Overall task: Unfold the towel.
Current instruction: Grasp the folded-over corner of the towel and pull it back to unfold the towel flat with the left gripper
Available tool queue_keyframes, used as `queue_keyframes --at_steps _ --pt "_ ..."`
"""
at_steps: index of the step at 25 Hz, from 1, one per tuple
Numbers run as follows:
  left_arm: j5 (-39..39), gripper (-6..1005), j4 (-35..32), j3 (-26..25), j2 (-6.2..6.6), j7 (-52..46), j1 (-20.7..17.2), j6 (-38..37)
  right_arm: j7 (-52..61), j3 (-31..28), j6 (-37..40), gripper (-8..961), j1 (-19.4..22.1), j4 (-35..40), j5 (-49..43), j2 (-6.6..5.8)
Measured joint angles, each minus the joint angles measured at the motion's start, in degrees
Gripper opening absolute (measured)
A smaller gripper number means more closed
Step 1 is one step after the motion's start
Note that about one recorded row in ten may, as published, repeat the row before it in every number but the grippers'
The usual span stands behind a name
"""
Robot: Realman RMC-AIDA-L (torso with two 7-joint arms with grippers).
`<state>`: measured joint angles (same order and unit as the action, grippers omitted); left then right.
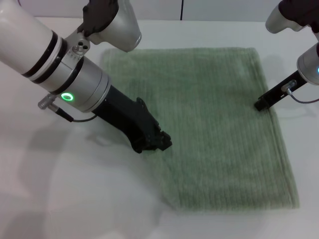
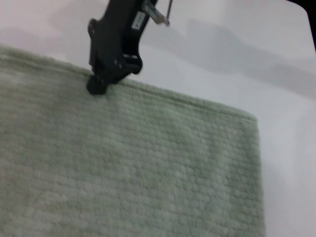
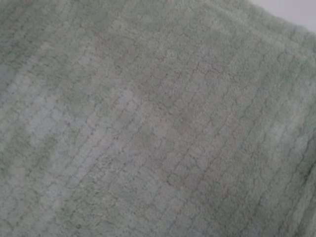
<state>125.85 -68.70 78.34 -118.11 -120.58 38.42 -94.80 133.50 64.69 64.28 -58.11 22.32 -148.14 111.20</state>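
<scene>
The sage-green towel point(image 1: 209, 124) lies spread on the white table with its front left part lifted, with ribbed lines running along it. My left gripper point(image 1: 160, 143) is raised, holding up the towel's front left corner. My right gripper point(image 1: 259, 105) is down at the towel's right edge and looks shut. In the left wrist view its tip point(image 2: 96, 87) touches the hem point(image 2: 163, 96), and I cannot see whether any cloth is pinched. The right wrist view shows almost only the towel's point(image 3: 158, 118) ribbed surface.
The white table point(image 1: 75, 199) surrounds the towel, with bare surface at the front left and to the right of the towel. A white wall or panel edge runs along the back. Both arms reach in from the upper corners.
</scene>
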Motion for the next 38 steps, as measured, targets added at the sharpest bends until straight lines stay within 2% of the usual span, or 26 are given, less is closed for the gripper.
queue_keyframes --at_steps 10,28,30,38 --pt "0.10 59 -2.33 -2.31 0.08 0.23 -0.96 -3.67 -0.40 0.00 0.14 0 -0.24 0.00 -0.04 -0.02" --pt "0.65 62 -2.46 -2.41 0.17 0.68 -1.71 -5.99 -0.40 -0.01 0.29 0 -0.68 -0.09 -0.75 -0.02" --pt "2.94 62 -2.49 -2.41 0.22 0.81 -1.99 -6.19 -0.40 -0.01 0.23 0 -0.73 -0.09 -0.75 -0.02" --pt "3.74 64 -2.59 -2.16 0.25 1.52 -2.73 -6.74 -0.42 -0.01 0.09 0 -0.81 -0.09 -0.75 -0.02"
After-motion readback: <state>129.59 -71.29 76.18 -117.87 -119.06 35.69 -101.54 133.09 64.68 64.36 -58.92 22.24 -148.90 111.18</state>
